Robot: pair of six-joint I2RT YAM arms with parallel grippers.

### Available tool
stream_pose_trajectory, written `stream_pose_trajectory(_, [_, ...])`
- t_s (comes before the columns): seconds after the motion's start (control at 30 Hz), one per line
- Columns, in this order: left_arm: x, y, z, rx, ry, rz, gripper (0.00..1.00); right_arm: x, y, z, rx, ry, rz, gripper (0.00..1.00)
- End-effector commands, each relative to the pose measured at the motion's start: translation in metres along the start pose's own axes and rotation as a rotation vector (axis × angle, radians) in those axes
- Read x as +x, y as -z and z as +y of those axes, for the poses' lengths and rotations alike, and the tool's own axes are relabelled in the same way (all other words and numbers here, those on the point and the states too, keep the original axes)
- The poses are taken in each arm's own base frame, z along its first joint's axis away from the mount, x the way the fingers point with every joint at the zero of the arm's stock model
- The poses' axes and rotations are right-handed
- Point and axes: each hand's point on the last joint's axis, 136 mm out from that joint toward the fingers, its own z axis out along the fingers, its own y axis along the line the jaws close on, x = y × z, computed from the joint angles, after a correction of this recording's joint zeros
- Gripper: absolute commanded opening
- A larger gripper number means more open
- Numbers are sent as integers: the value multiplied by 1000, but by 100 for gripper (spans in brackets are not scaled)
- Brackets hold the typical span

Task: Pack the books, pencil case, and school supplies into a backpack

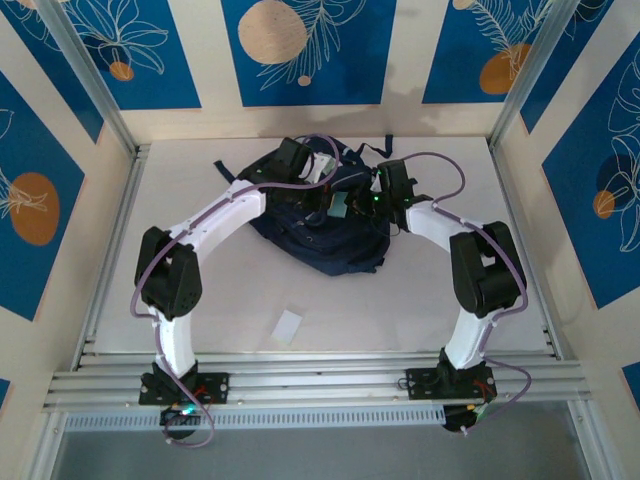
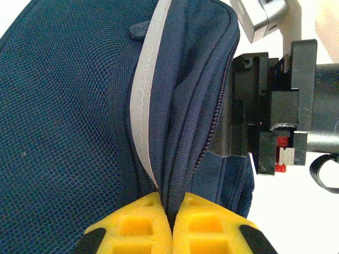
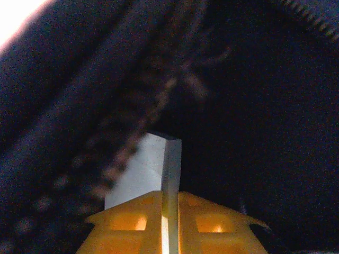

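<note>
Left wrist view: the left gripper (image 2: 172,212) has its yellow fingers (image 2: 132,225) pinched tight on a fold of the large navy-blue fabric backpack with a light grey trim stripe (image 2: 63,132), right beside the zip. This grip most likely holds the mouth of the bag open and stops it sliding. From above, the bag lies at the middle of the white table (image 1: 200,330), towards the back. A small white rectangular piece (image 1: 289,325) lies alone nearer the arm bases, well apart from the bag and not yet packed. To the right, the right gripper (image 3: 170,200) is clamped on the small light-blue square pad (image 3: 151,166). It holds the pad edge-on, pointing into the dark interior, so the pad seems partway in and ready to be let go.
</note>
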Motion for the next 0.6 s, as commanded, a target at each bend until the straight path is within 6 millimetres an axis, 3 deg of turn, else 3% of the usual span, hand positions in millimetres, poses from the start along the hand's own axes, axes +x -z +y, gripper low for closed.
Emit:
stream_pose_trajectory(0.0, [-32, 32, -39, 123, -48, -119, 0, -2, 3, 27, -100, -12, -7, 14])
stream_pose_trajectory(0.13, [-33, 33, -40, 124, -49, -123, 0, 1, -19, 28, -121, -35, 40, 14])
stream_pose_trajectory(0.23, [-34, 33, -36, 106, -50, -131, 0, 3, -20, 28, -121, -32, 57, 19])
stream_pose_trajectory(0.3, [-33, 30, -31, 88, -47, -130, 0, 2, -7, 25, -98, -10, 35, 30])
stream_pose_trajectory(0.43, [-33, 24, -22, 67, -30, -134, 0, 12, 41, 21, -43, 74, -3, 45])
stream_pose_trajectory(0.57, [-34, 20, -19, 86, -9, -141, 0, 41, 83, 19, 28, 204, 16, 59])
